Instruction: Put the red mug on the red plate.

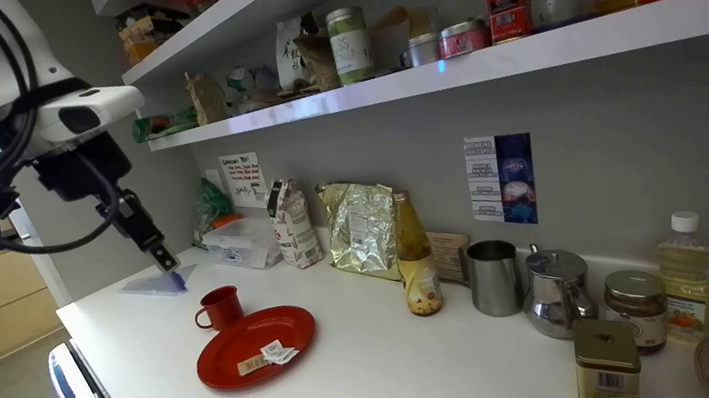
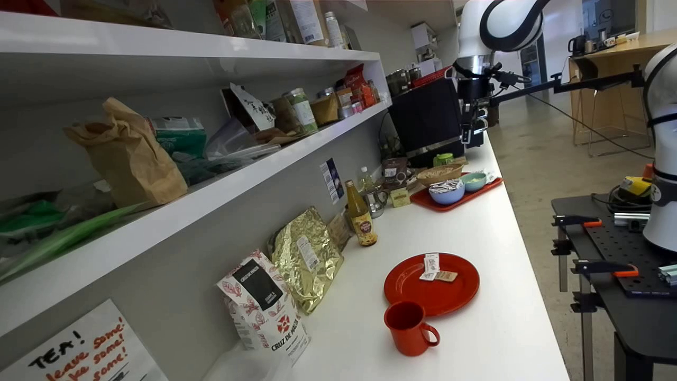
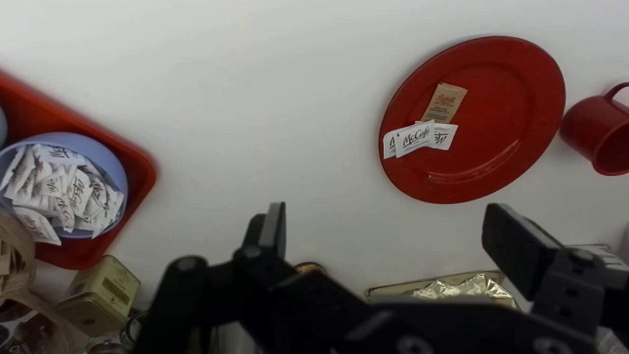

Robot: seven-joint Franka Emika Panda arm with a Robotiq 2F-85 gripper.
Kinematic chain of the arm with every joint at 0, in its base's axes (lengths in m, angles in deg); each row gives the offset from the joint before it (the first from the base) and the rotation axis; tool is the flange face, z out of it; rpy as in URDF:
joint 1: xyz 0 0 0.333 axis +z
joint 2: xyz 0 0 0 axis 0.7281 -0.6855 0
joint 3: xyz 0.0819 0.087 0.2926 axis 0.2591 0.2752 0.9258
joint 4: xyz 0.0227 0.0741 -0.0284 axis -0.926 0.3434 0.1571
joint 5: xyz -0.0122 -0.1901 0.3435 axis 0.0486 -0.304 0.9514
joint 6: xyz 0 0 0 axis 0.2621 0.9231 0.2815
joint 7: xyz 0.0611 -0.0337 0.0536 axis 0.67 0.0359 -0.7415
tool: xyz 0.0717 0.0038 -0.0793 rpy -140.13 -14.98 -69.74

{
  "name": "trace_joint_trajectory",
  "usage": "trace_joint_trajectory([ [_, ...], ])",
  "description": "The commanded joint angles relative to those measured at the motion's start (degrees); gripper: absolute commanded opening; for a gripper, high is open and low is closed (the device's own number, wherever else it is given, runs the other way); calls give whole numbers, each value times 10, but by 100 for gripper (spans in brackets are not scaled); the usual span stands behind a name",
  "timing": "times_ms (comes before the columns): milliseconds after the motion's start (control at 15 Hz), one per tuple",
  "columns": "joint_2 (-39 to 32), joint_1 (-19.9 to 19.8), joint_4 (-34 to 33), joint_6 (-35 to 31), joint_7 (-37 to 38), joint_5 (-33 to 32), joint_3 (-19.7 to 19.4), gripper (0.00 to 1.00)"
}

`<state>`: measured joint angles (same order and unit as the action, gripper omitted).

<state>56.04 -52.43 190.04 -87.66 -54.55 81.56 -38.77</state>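
Note:
The red mug [image 1: 222, 308] stands upright on the white counter, close beside the red plate [image 1: 230, 362]; I cannot tell whether they touch. Both also show in an exterior view, the mug [image 2: 411, 334] in front of the plate [image 2: 410, 288]. Paper packets lie on the plate. In the wrist view the plate [image 3: 506, 98] is at upper right, and the mug [image 3: 592, 130] is cut off by the right edge. My gripper [image 3: 388, 216] is open and empty, with its fingers wide apart. It hangs high above the counter in both exterior views [image 1: 167, 258] [image 2: 469, 132].
A red tray [image 2: 492, 188] holds a blue bowl [image 2: 447, 196] of packets. Along the wall stand a gold foil bag [image 1: 357, 227], a bottle [image 1: 418, 262], a metal pitcher [image 1: 496, 279] and a paper bag [image 1: 296, 229]. A white shelf [image 1: 368, 95] overhangs the counter.

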Motion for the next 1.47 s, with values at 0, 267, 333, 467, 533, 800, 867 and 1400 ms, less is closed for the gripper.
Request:
trace_joint_trajectory([
  [0,-15,5,-27,0,-11,11,10,100],
  [267,-39,54,-109,20,-37,14,40,100],
  [333,-49,67,-133,21,-40,14,50,100],
  [467,-80,102,-185,29,-44,20,77,100],
  [533,-109,117,-213,26,-51,26,83,100],
  [800,-213,150,-297,8,-22,34,138,100],
  [867,-239,152,-314,4,-10,38,148,100],
  [1400,-399,145,-338,-38,68,-14,198,100],
])
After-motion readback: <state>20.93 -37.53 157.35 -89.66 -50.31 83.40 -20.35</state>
